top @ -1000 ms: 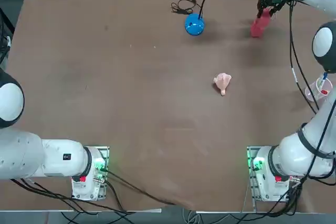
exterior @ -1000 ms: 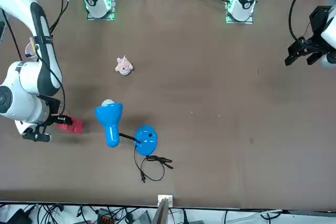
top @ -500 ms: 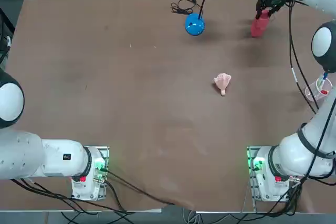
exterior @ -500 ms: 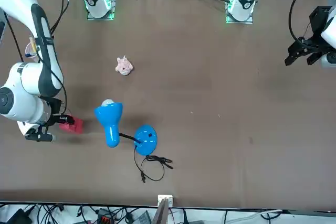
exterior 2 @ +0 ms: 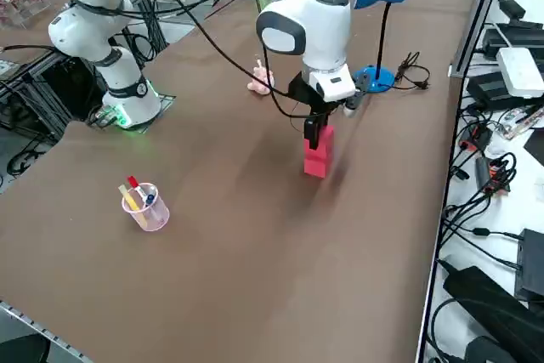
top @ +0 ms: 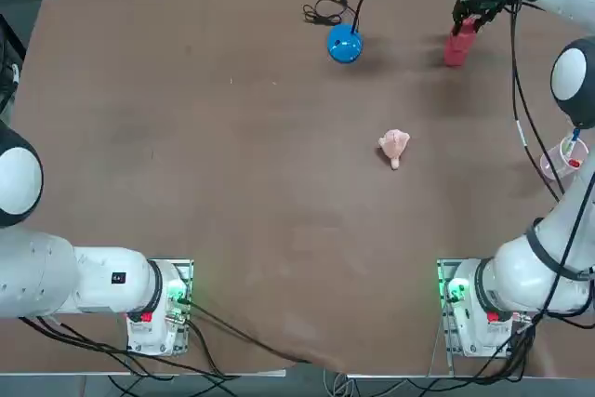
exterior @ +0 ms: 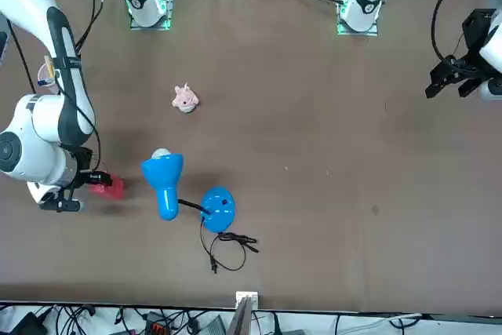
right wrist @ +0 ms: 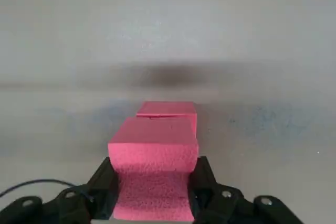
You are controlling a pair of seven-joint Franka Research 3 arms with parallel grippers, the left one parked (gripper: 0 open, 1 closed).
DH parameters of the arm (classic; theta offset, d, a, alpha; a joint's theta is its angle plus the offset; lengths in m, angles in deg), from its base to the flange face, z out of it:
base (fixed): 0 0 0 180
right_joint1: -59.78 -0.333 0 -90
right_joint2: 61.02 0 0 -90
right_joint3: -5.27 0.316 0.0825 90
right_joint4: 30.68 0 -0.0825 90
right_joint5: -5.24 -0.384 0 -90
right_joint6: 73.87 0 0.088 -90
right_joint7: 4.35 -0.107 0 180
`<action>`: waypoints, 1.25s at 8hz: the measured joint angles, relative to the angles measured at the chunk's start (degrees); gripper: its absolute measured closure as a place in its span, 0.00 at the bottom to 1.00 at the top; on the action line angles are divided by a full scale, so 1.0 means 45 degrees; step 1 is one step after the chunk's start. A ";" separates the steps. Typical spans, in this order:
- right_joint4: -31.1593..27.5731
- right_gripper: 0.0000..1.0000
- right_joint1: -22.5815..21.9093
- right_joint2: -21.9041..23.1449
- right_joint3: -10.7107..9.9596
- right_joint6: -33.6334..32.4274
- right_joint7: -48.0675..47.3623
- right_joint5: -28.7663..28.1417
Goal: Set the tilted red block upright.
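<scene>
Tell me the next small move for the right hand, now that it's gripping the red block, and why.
Probably open and lift straight up. The right hand is shut on the top of the red block, which looks upright with its base on or near the table; confirm contact before release.

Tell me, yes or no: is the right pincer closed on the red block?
Yes. In the wrist view the right pincer has both black fingers pressed against the sides of the red block.
</scene>
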 joint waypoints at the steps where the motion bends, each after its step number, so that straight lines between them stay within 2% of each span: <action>1: 0.0001 0.32 0.0005 -0.0023 -0.0001 0.0001 0.0020 0.0000; 10: 0.0228 0.32 0.0032 -0.0162 -0.0007 0.0007 0.0055 -0.0009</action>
